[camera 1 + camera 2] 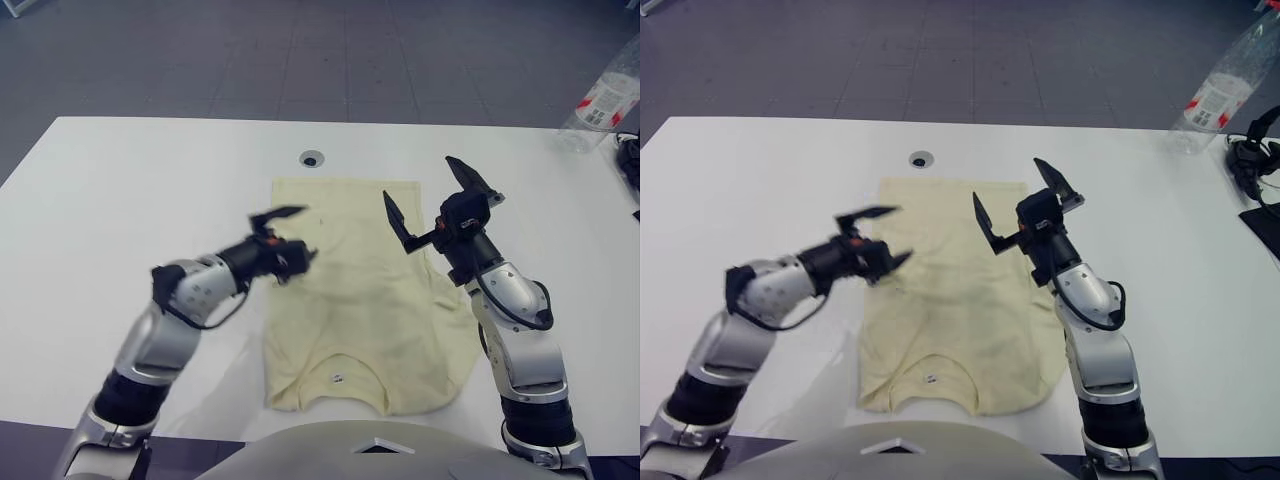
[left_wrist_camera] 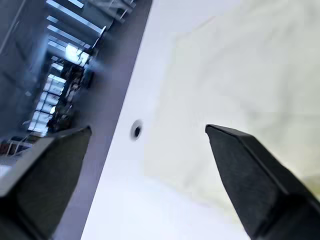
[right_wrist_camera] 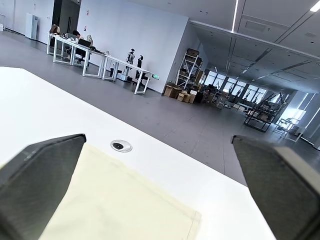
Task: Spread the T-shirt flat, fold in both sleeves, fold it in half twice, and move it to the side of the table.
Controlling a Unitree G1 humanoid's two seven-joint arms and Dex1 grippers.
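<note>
One container: a clear plastic bottle at the table's far corner, well beyond and outward of the right gripper; contents cannot be told. One T-shirt, pale yellow, lies flat on the white table as a long narrow shape, collar end towards the robot, straight hem at the far end. Left gripper is spread wide at the shirt's left edge, about midway along it, fingertips pointing inward over the cloth; it is raised above the cloth, not touching it. In the left wrist view the shirt fills only the right part of the gap between the two spread fingers. Right gripper is also spread wide, holding nothing, raised over the shirt's far right part, with most of the cloth below it and towards the robot. In the right wrist view the shirt's far corner lies between the fingers. One round cable hole is in the table just past the hem, beyond the left gripper. One black cable bundle lies near the bottle. Count: two grippers, one shirt, one bottle, one hole.
</note>
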